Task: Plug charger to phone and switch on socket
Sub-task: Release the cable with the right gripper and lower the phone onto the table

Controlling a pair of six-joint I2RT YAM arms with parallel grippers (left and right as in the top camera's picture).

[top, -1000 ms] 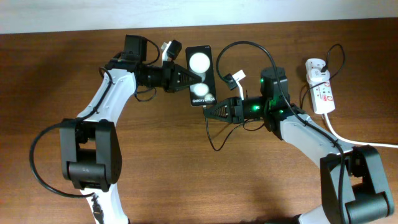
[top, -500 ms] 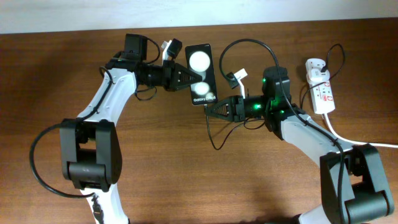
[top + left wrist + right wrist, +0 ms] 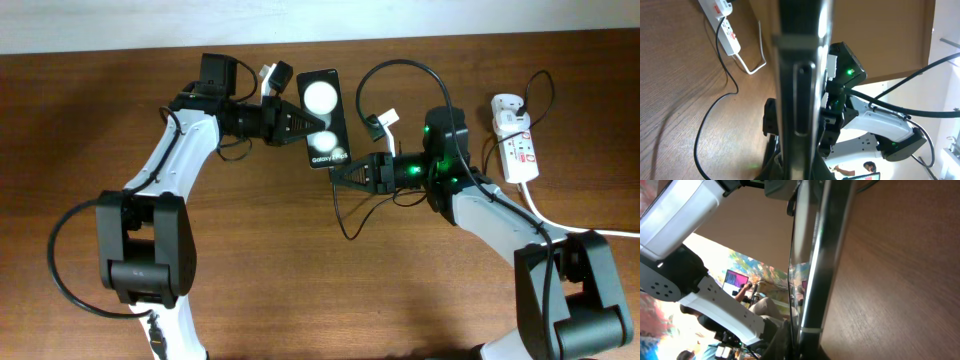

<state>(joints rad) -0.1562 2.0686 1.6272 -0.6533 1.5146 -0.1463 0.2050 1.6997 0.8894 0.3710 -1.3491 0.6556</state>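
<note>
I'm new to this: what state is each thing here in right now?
phone: gripped by the left gripper, face up.
charger: adapter end in the socket; tip in the phone's bottom edge; seating unclear.
socket: adapter plugged in; switch position too small to tell.

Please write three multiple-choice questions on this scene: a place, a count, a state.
1. Where is the socket?
A. beside the left arm
B. near the table's right edge
C. mid-table
2. How many white round blobs are on the phone?
A. two
B. four
C. none
3. The left fingers are:
A. open
B. shut on the phone
C. shut on the socket
Answers: 1 B, it lies far right in the overhead view; 2 A, two show on its face; 3 B, they clamp its edge.
</note>
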